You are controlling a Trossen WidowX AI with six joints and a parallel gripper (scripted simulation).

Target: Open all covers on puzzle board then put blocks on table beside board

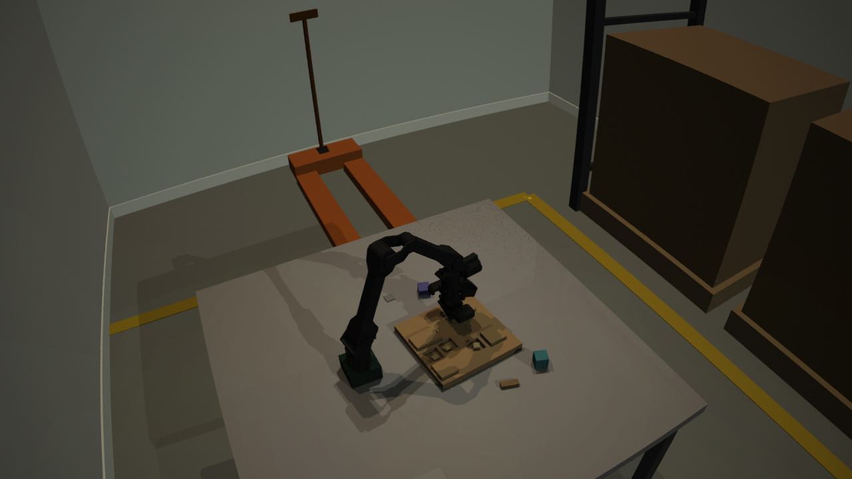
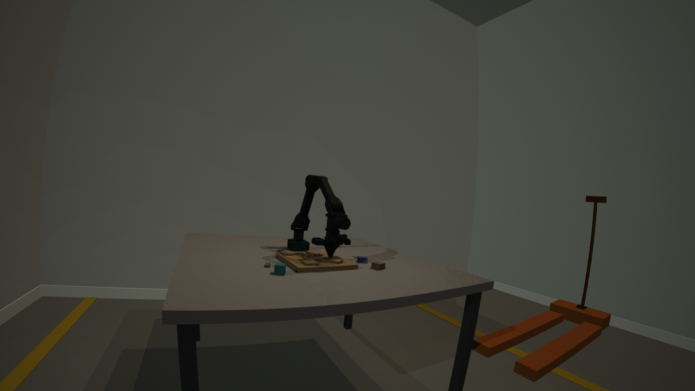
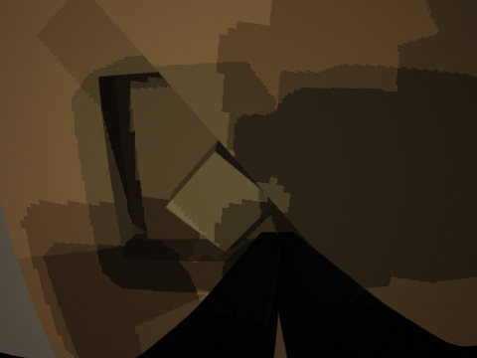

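Note:
The wooden puzzle board [image 1: 470, 365] [image 2: 335, 266] lies on the table. My gripper [image 2: 330, 256] [image 3: 276, 249] is shut and empty, its tips low over the board's far part. In the wrist view a cover's straight edge runs diagonally past a dark recess. A pale yellow square [image 3: 209, 184] shows in a well beside that edge, just ahead of the fingertips; I cannot tell whether it is a block. Smaller wells nearer the base hold pale pieces. A teal block [image 1: 540, 359] [image 2: 279, 269] and a purple block [image 1: 423, 289] [image 2: 362, 259] rest on the table off the board.
A brown block [image 2: 378, 265] lies on the table beyond the board. A small tan piece [image 1: 509, 384] [image 2: 267, 265] lies near the teal block, and a flat pale piece [image 1: 389, 297] lies left of the purple block. Raised cover plates [image 1: 493, 337] stand on the board.

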